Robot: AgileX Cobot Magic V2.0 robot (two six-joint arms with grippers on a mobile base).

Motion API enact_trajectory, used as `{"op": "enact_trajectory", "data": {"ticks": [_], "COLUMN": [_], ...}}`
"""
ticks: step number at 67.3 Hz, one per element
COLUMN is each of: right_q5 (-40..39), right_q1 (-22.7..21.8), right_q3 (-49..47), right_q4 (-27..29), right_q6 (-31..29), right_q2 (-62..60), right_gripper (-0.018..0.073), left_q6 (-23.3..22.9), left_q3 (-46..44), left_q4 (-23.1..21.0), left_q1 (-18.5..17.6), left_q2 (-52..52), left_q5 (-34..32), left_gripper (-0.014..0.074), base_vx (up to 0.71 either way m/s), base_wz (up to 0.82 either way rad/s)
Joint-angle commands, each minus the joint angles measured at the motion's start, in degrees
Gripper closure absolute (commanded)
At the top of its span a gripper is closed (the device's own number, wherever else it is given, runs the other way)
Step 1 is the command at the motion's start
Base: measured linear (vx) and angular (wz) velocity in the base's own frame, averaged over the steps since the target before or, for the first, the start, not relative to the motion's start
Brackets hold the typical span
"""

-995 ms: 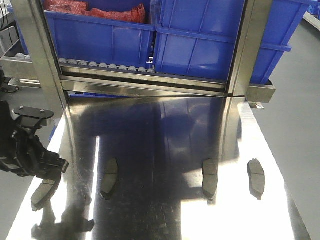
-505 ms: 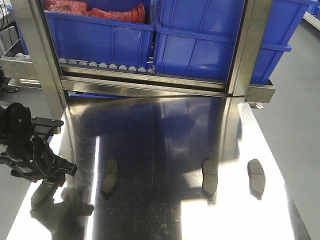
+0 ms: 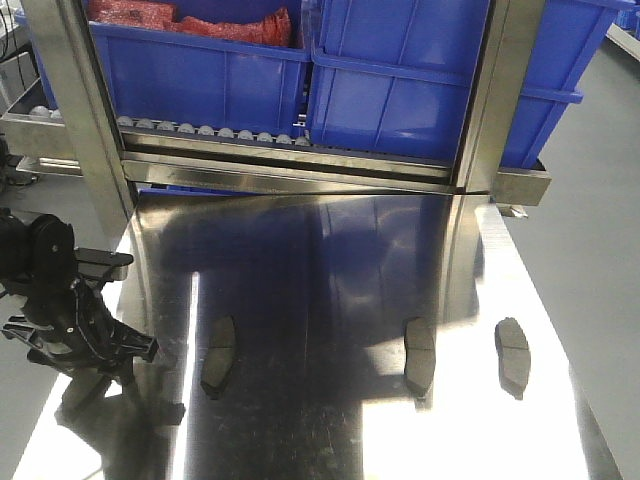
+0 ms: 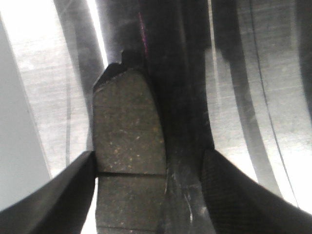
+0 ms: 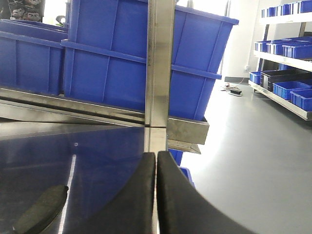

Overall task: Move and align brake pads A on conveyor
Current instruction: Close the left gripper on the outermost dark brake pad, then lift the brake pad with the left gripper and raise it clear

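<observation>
Left gripper [image 3: 98,368] had dropped lower and crept right over the last second, ending up right over the leftmost brake pad [image 4: 129,131] on the steel table [image 3: 330,430]. Jaws were spread wide and straddling that pad, not clamped on it. It sat much closer to one finger [image 4: 58,195] than the other. Three other pads [image 3: 419,355] lay in a row further right. Right gripper [image 5: 156,190] was pressed fully closed, holding nothing

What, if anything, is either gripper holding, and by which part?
Nothing is held. The left gripper is open and straddles a pad lying flat on the table, not clamping it. The right gripper is shut with nothing between its fingers.
</observation>
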Motion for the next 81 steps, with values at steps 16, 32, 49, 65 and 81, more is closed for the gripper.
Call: {"op": "enact_trajectory", "data": {"ticks": [16,32,49,65,81], "right_q5": [-4.5,-4.6,-4.6,-4.6,-4.6], "right_q1": [-0.4,-0.4,-0.4,-0.4,-0.4], "right_q3": [0.7,0.7,0.7,0.7,0.7], "right_q4": [-0.4,-0.4,-0.4,-0.4,-0.4], "right_q6": [-0.2,-0.2,-0.2,-0.2,-0.2], "right_q2": [-0.7,-0.7,-0.7,-0.7,-0.7], "right_gripper": [0.0571,0.0571,0.0571,0.0571,0.0571], "left_q6": [-0.7,-0.7,-0.8,-1.0,-1.0], "left_q3": [-1.2,-1.0,-1.0,1.3,11.4], "left_q4": [0.0,0.0,0.0,0.0,0.0], "left_q1": [-0.1,-0.1,-0.2,-0.2,-0.2], "left_q2": [-2.1,-4.7,-16.1,-31.0,-45.7], "left_q5": [-2.2,-2.9,-7.5,-13.9,-21.0], "left_gripper": [0.0526,0.0604,0.0604,0.0604,0.0604], "base_vx": [0.00,0.00,0.00,0.00,0.00], "base_wz": [0.00,0.00,0.00,0.00,0.00]}}
